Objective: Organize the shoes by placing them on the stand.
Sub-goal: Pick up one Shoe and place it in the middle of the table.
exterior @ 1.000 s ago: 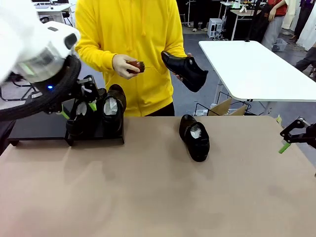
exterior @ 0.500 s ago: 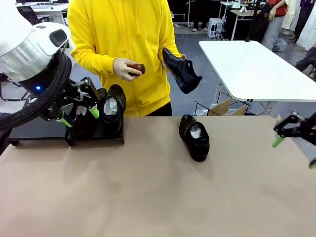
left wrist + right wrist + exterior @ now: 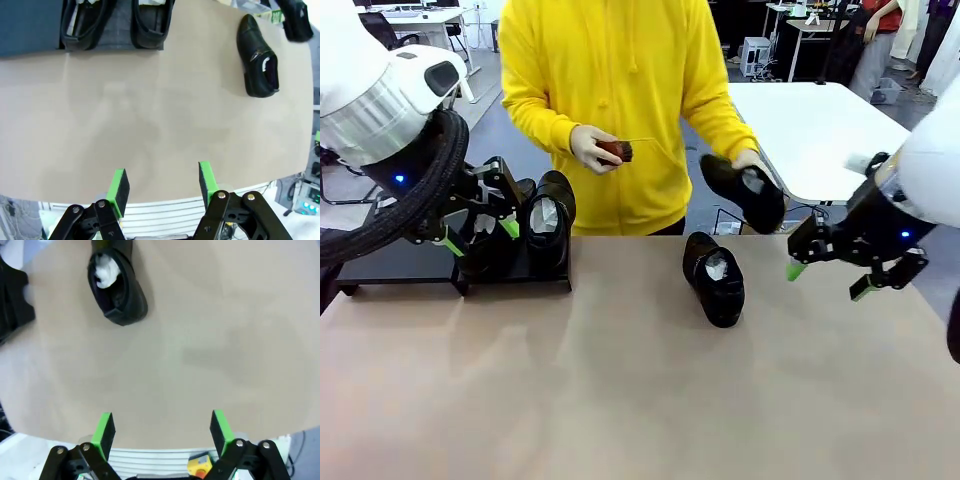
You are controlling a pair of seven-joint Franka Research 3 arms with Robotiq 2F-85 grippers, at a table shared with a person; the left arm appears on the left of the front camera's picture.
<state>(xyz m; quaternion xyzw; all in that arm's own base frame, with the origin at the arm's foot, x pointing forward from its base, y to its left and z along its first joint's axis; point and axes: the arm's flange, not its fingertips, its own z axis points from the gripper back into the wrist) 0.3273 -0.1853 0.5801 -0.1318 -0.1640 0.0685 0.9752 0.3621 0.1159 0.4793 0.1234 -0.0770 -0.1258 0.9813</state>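
Observation:
Two glossy black shoes [image 3: 150, 22] [image 3: 80, 25] stand side by side on the low black stand [image 3: 400, 262] at the table's far left. A third shoe [image 3: 715, 278], with white paper inside, lies on the table near the middle and appears again in the right wrist view [image 3: 116, 287]. The person holds the fourth shoe [image 3: 745, 192] in one hand above the far edge and a brown brush [image 3: 612, 151] in the other. My left gripper [image 3: 480, 237] hangs open and empty in front of the stand. Right of the middle shoe, my right gripper [image 3: 830, 278] is open and empty above the table.
A person in a yellow hoodie [image 3: 610, 90] stands at the far edge. The brown tabletop [image 3: 620, 400] stretches bare across the near half. A white table [image 3: 820, 140] stands behind at the right.
The person has lowered the held shoe to the right, toward the table's far edge. My right arm has swung in from the right edge toward the middle. The left gripper has drawn back slightly.

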